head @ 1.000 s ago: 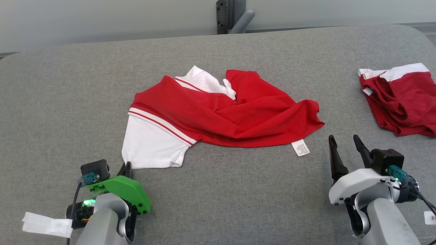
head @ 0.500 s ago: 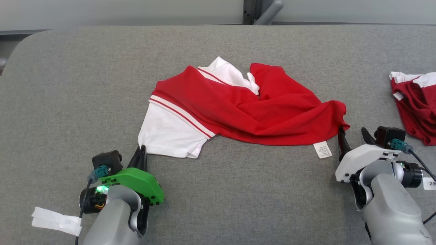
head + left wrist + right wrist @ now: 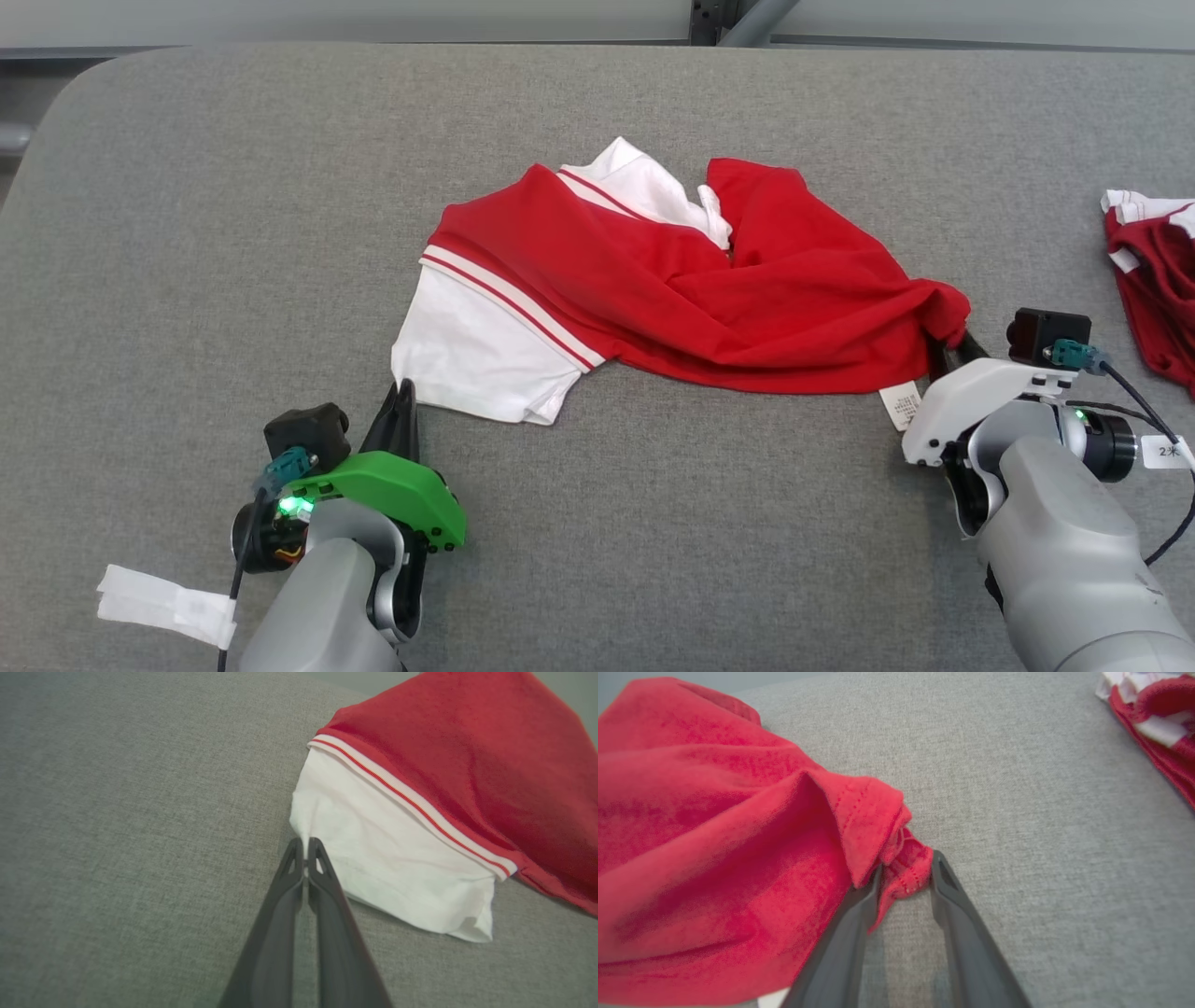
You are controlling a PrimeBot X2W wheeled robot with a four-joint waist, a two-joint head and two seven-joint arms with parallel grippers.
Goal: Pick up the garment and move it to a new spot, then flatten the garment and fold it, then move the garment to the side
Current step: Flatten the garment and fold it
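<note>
Grey woven fabric covers the table [image 3: 233,233] edge to edge. The red-and-white shirt [image 3: 672,289] lies crumpled about mid-table. One white sleeve w/ a red-striped band points toward the near left, the red body is bunched out to the right, and another bit of white pokes up at the far side of the heap.

The left gripper [image 3: 306,847] is pinched fully together on the near-left corner of that white sleeve. From my left wrist cam the cloth draws to a point right btwn the tips, and the rest of the sleeve lies flat on the table. Its green cover [image 3: 392,485] sits just behind the fingers.

The right gripper [image 3: 906,865] is at the shirt's right-hand corner, narrowed down on a wad of red hem. Both fingers touch the cloth and the stitched edge is bunched btwn them, w/ a gap left further back along the fingers. In the head cam the tips are mostly under the red fabric.

The white care label [image 3: 900,407] lies on the table at the near red edge, just left of the right gripper's white housing. A second red-and-white garment [image 3: 1153,299] sits at the far right, well apart from the shirt.
</note>
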